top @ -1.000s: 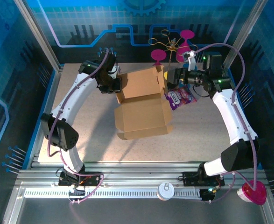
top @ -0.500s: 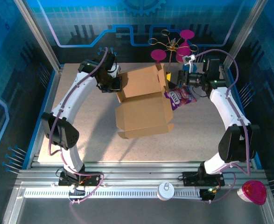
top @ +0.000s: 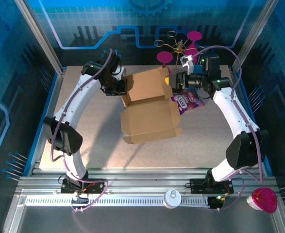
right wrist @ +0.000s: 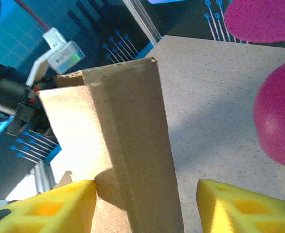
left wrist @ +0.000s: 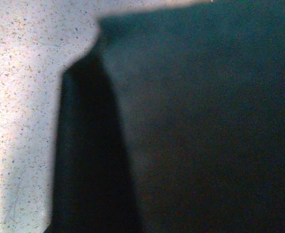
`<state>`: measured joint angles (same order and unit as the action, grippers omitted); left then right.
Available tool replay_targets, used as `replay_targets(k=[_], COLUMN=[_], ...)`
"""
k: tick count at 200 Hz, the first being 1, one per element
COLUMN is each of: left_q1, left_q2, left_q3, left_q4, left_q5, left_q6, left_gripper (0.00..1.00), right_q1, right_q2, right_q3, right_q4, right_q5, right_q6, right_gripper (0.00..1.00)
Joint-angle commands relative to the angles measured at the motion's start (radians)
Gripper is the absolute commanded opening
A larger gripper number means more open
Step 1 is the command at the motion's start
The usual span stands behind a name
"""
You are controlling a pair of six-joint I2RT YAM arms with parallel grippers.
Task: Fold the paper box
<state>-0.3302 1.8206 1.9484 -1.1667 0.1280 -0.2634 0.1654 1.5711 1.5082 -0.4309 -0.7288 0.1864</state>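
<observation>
A brown paper box (top: 149, 119) sits half-formed near the middle of the speckled table (top: 103, 155), its shallow tray toward the arms and its rear panel (top: 147, 85) raised at the far side, with a small tab jutting from the near right corner.

At the panel's far left corner the left gripper (top: 119, 89) meets the cardboard with its jaws together; whether any cardboard is caught between them cannot be told. Its wrist camera gives little more than a dark, shadowed surface close to the lens beside a strip of lit tabletop.

At the panel's right edge the right gripper (top: 171, 80) stands with its jaws apart, astride a folded side flap (right wrist: 132, 145). In the right wrist view that flap rises upright between the two yellow fingers (right wrist: 55, 208): the one on the left of the picture touches the cardboard, the other stands clear of it, so the flap is straddled, not clamped.

A purple snack packet (top: 188, 101) lies just beside the box's right wall, below the right gripper. A stand of pink discs (top: 194, 36) rises at the table's far edge. On the near rail are a small white round object (top: 172, 198) and, at the right end, a pink dome-shaped object (top: 264, 200).
</observation>
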Motion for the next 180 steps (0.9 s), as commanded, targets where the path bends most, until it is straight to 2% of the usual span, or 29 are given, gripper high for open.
replay_targets(k=[1, 45, 100, 126, 141, 180], left_q1=[0.005, 0.005, 0.0, -0.004, -0.006, -0.007], left_q2=[0.001, -0.005, -0.014, -0.016, -0.018, -0.021], left_q3=[0.031, 0.027, 0.026, 0.026, 0.026, 0.024], left_q4=[-0.024, -0.024, -0.025, -0.027, -0.027, -0.027], left_q5=[0.029, 0.026, 0.024, 0.019, 0.017, 0.014], left_q6=[0.011, 0.012, 0.01, 0.01, 0.011, 0.009], left_gripper=[0.0, 0.0, 0.0, 0.0, 0.0, 0.0], right_q1=[0.04, 0.101, 0.185, 0.223, 0.243, 0.275], right_q2=[0.018, 0.026, 0.036, 0.062, 0.077, 0.111], right_q3=[0.057, 0.108, 0.154, 0.193, 0.212, 0.249], right_q4=[-0.095, -0.157, -0.213, -0.247, -0.262, -0.291], right_q5=[0.139, 0.289, 0.522, 0.638, 0.685, 0.785], right_q6=[-0.083, -0.142, -0.192, -0.207, -0.215, -0.216], right_gripper=[0.54, 0.47, 0.47, 0.4, 0.39, 0.27])
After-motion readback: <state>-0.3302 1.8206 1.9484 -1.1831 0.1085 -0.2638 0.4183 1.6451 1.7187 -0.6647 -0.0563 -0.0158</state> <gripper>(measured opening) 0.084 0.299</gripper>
